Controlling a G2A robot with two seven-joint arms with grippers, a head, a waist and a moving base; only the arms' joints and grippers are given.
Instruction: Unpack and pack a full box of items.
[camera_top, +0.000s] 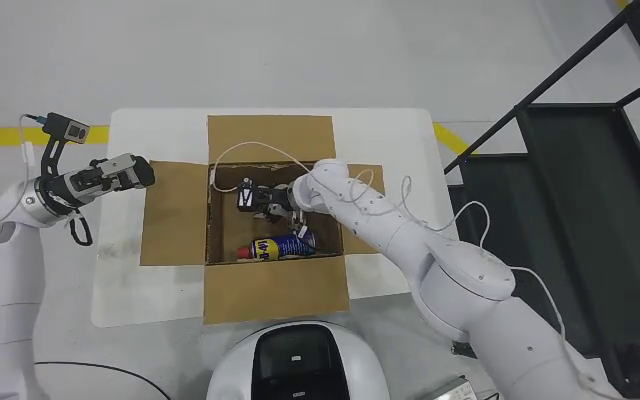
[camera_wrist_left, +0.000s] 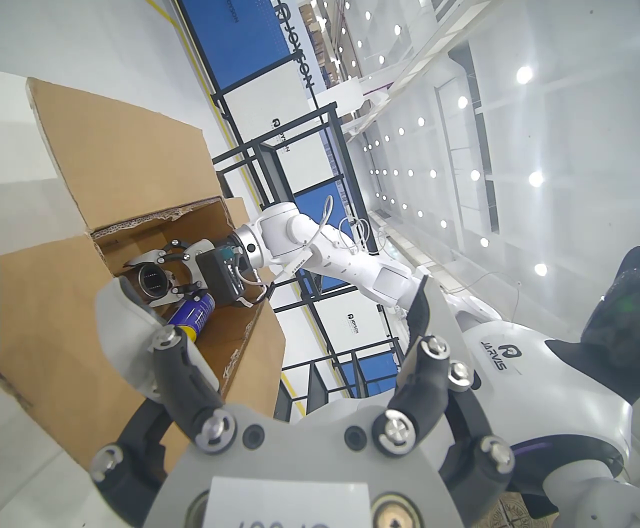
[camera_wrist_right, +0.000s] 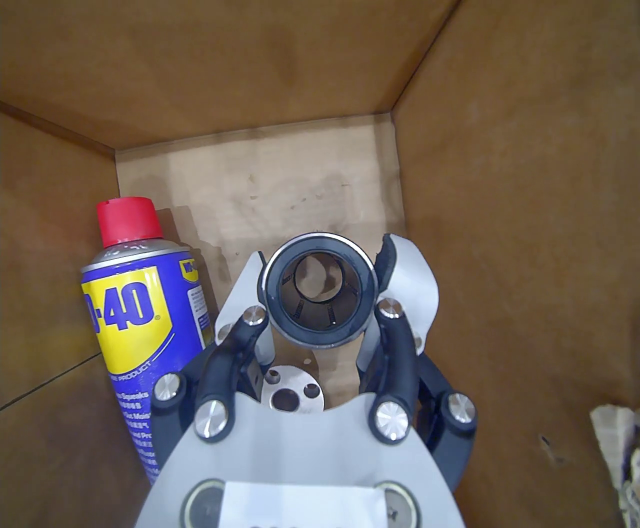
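A white table stands on a pale grey floor crossed by a yellow line, with a black metal stair frame off to the robot's right. An open cardboard box sits in the middle of the table, its four flaps folded out flat. The right arm reaches into the box from the right side. The right gripper is down inside the box. Its two pale fingers are pressed against the sides of a short, hollow metal linear bearing, pinching it. The bearing's open end faces the wrist camera, and the brown box floor shows through its bore. The pictures do not show whether the bearing touches the floor. Just beside the gripper, a blue and yellow spray can with a red cap lies on its side on the box floor. It lies along the wall nearest the robot, with its cap pointing toward the left arm's side. The left arm is well apart from all this, at the left edge of the table. The left gripper hangs outside the box, near the outer edge of the left flap. Its fingers are spread wide and hold nothing.
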